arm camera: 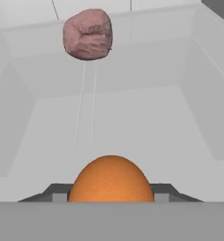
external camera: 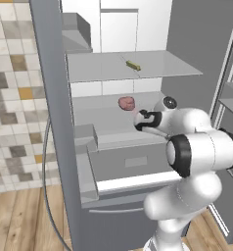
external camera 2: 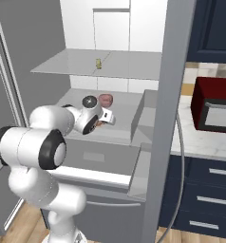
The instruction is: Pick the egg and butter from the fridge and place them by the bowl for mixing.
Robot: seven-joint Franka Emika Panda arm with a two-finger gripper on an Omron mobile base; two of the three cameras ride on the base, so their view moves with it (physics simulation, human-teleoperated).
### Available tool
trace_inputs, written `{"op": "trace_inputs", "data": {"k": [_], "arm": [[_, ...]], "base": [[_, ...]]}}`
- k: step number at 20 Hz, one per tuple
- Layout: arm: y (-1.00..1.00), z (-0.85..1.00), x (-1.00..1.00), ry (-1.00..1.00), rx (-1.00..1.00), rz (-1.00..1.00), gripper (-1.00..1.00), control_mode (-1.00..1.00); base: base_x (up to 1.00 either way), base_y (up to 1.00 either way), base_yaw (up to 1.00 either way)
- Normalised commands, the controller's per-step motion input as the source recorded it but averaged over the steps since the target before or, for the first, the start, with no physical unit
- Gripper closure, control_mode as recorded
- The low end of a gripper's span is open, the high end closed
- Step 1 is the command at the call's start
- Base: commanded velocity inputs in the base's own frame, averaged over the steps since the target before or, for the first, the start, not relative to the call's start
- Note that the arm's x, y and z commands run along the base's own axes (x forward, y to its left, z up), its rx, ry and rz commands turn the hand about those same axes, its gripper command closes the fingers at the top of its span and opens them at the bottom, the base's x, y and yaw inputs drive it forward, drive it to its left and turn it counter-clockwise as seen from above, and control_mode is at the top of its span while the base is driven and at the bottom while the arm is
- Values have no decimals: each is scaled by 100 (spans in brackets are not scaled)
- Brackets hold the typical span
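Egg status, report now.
Gripper shut on egg, inside fridge. Butter on shelf above. Pink lump ahead, apart.

Inside the fridge, the butter lies on the upper shelf. One shelf below it, the meat lump sits toward the back, and the egg lies before the lump, between the claw's fingertips.

The egg at the bottom centre is speckled orange-brown, and the lumpy meat at upper left is pink. The fridge is grey outside with white inner walls and pale grey shelves; the butter on the upper shelf is olive-yellow. At the left edge, the wall tiles form a cream, beige, grey and mustard-yellow patchwork.
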Motion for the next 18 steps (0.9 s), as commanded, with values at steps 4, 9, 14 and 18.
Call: {"op": "trace_inputs", "data": {"k": [4,9,14,18], "arm": [[15,48,-34,2,0,0,100,-100],[10,41,-48,0,0,0,100,-100],[7,44,-48,0,0,0,100,-100],[7,40,-49,0,0,0,100,-100]], "base": [[0,0,0],[0,0,0],[0,0,0],[0,0,0]]}}
